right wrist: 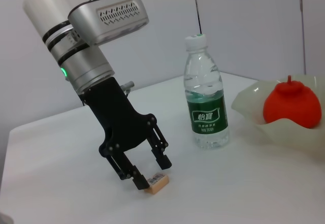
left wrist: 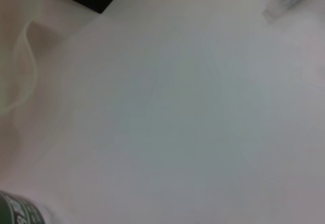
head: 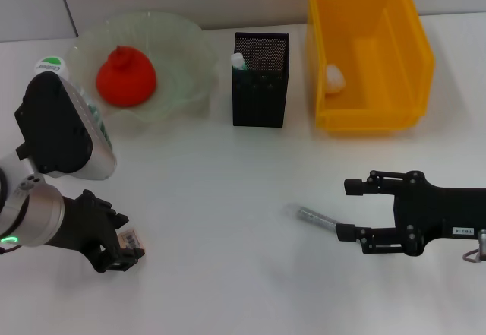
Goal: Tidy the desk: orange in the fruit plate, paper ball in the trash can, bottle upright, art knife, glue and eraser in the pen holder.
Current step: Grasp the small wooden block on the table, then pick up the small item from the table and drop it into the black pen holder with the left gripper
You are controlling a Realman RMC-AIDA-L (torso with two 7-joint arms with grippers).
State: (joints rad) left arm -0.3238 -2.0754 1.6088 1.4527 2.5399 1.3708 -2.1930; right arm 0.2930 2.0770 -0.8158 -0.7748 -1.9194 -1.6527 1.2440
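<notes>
The left gripper (head: 121,253) stands over the eraser (head: 130,239) at about eight o'clock on the desk, fingers spread and straddling the block, tips down at the tabletop; the right wrist view shows one finger touching it and the other a little off. The risk, as I judge it, is that the fingers close off-centre on so small and low a block: it could squirt sideways or tip on edge, or the tips could scrape the table (head: 243,213). A wide lift could also brush the bottle (right wrist: 205,102), standing upright just behind that arm. The eraser is a tiny tan-orange block with a white barcode sticker on top, lying flat. The right gripper (head: 351,210) waits at four o'clock, fingers spread, just beside the grey glue (head: 314,218). The pen holder (head: 260,79) sits at twelve o'clock.
</notes>
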